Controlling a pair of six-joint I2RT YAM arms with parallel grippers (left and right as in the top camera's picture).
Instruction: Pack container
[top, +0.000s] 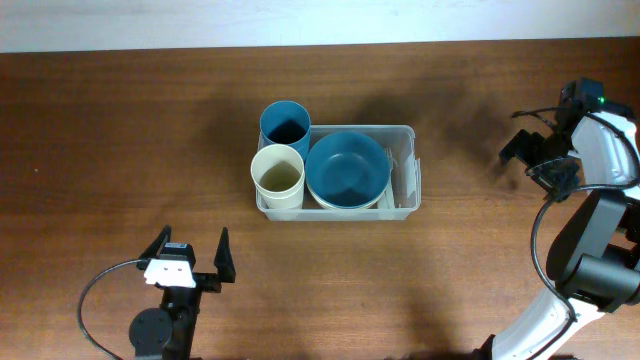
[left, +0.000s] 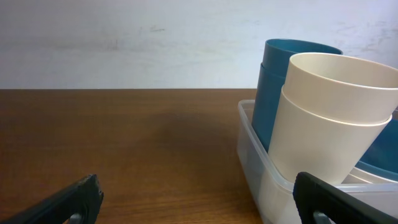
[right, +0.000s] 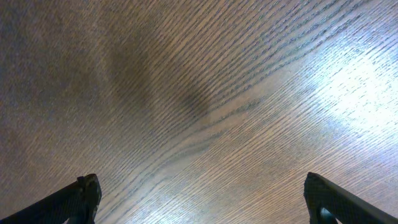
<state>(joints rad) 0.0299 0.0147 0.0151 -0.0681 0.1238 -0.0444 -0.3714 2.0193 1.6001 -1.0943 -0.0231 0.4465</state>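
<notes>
While the clear container (top: 412, 170) sits mid-desk (top: 120, 150) holding a blue cup (top: 285, 125), a cream cup (top: 277, 172) and a blue bowl (top: 347, 168), the left gripper (top: 193, 245) stands wide and empty nearby; the right gripper (right: 199, 186), well apart, gapes wide, empty.

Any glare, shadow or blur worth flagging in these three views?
Overhead: even light, sharp, faint shadows on the table near the container. Left wrist: cream cup crisp, own fingers soft at the bottom edge. Right wrist: strong glare on the table at right, dark shadow smudge left of centre.
</notes>
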